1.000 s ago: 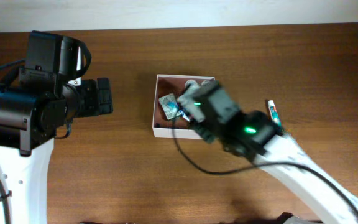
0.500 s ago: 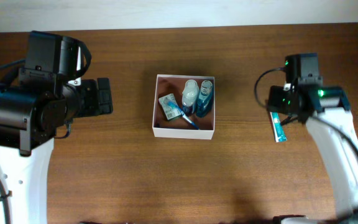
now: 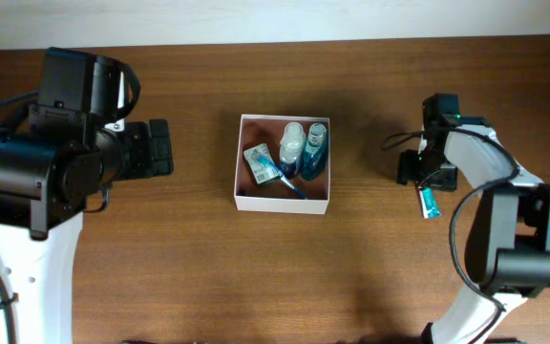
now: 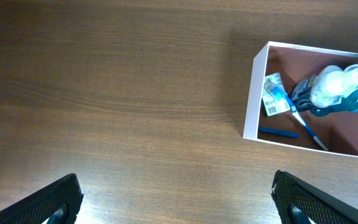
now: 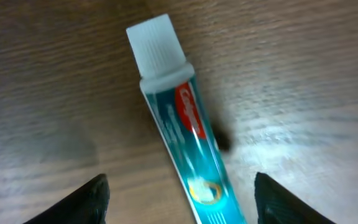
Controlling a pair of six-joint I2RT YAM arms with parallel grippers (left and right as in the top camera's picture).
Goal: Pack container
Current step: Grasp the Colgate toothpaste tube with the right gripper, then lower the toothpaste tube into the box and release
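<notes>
Right tool has swung off the container to the right side of the bench, fingers apart over a flat-lying toothpaste tube. Container sits mid-bench holding two bottles, a small carton and a toothbrush; left tool apart over bare wood well left of it

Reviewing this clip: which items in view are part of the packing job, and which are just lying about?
Part of the job:
container; carton, toothbrush, white-capped bottle and blue bottle inside it; toothpaste tube on the table, under the open right gripper.

Just lying about:
nothing loose that I can see. The left gripper hangs open, away from the container.
</notes>
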